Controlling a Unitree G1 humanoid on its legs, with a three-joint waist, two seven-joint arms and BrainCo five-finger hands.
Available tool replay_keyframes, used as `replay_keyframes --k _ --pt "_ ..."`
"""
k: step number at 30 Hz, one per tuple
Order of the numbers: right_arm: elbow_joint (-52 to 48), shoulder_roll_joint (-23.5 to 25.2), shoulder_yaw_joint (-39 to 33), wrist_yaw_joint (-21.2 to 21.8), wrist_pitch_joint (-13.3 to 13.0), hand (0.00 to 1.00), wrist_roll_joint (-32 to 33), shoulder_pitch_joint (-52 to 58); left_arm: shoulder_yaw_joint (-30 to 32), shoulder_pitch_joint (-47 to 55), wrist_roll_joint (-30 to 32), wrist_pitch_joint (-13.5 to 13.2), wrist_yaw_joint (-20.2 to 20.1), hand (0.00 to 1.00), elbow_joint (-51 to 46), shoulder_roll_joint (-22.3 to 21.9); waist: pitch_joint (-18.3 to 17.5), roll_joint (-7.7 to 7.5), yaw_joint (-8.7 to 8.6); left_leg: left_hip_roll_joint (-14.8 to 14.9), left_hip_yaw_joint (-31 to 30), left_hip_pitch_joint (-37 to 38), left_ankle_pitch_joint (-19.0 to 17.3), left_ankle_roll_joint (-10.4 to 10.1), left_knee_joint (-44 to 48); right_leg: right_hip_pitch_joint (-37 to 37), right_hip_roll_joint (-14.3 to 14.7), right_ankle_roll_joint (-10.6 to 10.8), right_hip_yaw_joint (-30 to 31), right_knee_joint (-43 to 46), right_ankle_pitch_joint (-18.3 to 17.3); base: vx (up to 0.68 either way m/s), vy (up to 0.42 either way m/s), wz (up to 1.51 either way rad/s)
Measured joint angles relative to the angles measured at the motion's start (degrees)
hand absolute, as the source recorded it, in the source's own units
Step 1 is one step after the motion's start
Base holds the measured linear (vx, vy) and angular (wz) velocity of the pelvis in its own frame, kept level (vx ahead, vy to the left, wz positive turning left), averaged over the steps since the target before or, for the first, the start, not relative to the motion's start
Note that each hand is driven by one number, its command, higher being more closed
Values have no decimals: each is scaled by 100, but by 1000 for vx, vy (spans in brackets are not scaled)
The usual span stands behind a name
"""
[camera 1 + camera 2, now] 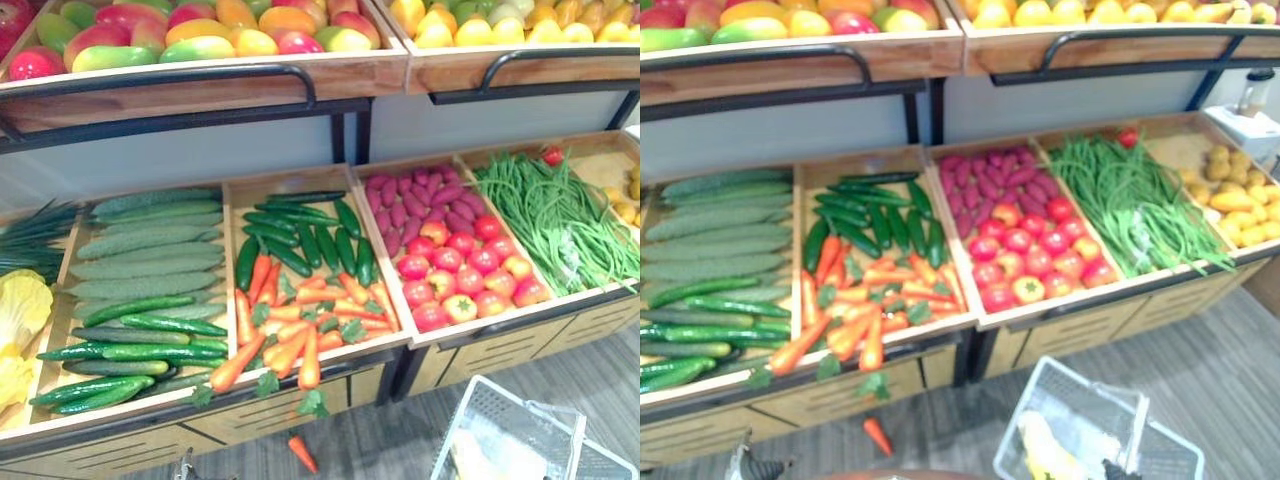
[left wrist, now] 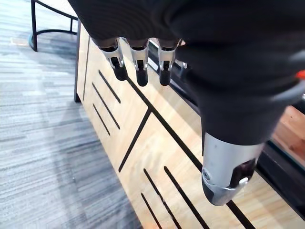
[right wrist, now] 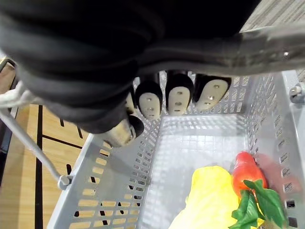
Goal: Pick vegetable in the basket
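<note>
Fingers [image 2: 138,69] hang straight and empty on your left hand [image 2: 224,162] by the stand [image 2: 157,157]. Your right hand [image 3: 176,98] curls round the basket [image 3: 109,186] handle. The carrots [image 1: 300,330] lie in the middle crate [image 1: 290,181]. They look light, stiff and smooth, so grip the orange body, not the leaves.

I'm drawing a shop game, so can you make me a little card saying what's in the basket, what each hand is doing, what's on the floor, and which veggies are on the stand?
in the basket: a carrot and a yellow thing
right hand: curled round the basket's handle
left hand: open, holding nothing, beside the stand
floor: one loose carrot below the stand
on the stand: cucumbers, carrots, tomatoes, beans
</note>
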Motion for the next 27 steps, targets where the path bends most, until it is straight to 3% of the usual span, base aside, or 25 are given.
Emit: replay_keyframes --k 4,9,11,14,19,22,24,25,26,27 --pt "0 2 -85 24 23 100 -11 -54 98 -121 -239 -32 -437 0 947 -57 16 34 -14 13 129 55 -4 -5 -23 -32 19 -1 114 0 -1 -12 -20 -15" --pt "39 20 -450 214 257 100 -96 -240 1064 -185 -1126 431 -1430 0 1812 -163 69 62 -45 107 421 201 -76 -88 -30 -59 142 -21 420 0 -13 -24 -38 -28" --pt "75 0 -431 305 299 100 -256 -269 1107 -261 -1418 600 -1605 0 1810 -103 81 76 -62 134 481 210 -90 -109 -21 -77 174 -21 487 -3 -12 -35 -57 -21" --pt "283 -115 -439 432 387 100 -278 -365 1102 -504 -1578 619 -1770 0 1805 -86 97 86 -143 169 544 319 -110 -141 -21 -48 219 -11 550 -3 -6 -1 -37 -14" --pt "374 -155 -496 596 427 100 -279 -414 696 -801 -1789 551 -1916 0 1773 -45 249 88 -202 285 709 530 -264 -160 179 25 336 -103 771 184 -66 -1 -31 -23" --pt "324 -127 -611 653 437 100 -277 -498 162 -996 -1789 547 -1936 0 1763 -9 460 82 -200 328 905 505 -483 -109 492 -367 380 -140 1145 737 -85 -100 18 -68" --pt "185 -20 -609 657 417 100 -266 -498 -189 -1046 -1797 533 -1947 0 1757 118 543 -1 -197 326 1236 353 -660 -50 710 -733 375 -22 1471 1032 -5 -200 41 -87" --pt "49 88 -613 646 411 100 -241 -459 -392 -1105 -1796 516 -1959 0 1733 198 569 -56 -207 357 1450 242 -779 58 910 -897 396 168 1589 969 268 -189 23 -93" --pt "-30 150 -611 646 415 100 -205 -451 -456 -1137 -1796 515 -1972 0 1643 186 571 -26 -206 436 1653 161 -784 103 988 -948 493 225 1587 624 801 -259 34 -116" --pt "-215 236 -599 656 435 100 -145 -486 -465 -1153 -1789 499 -1979 0 1475 65 677 215 -217 723 1939 68 -686 153 1029 -1023 633 -138 1083 1006 746 -248 48 -86"
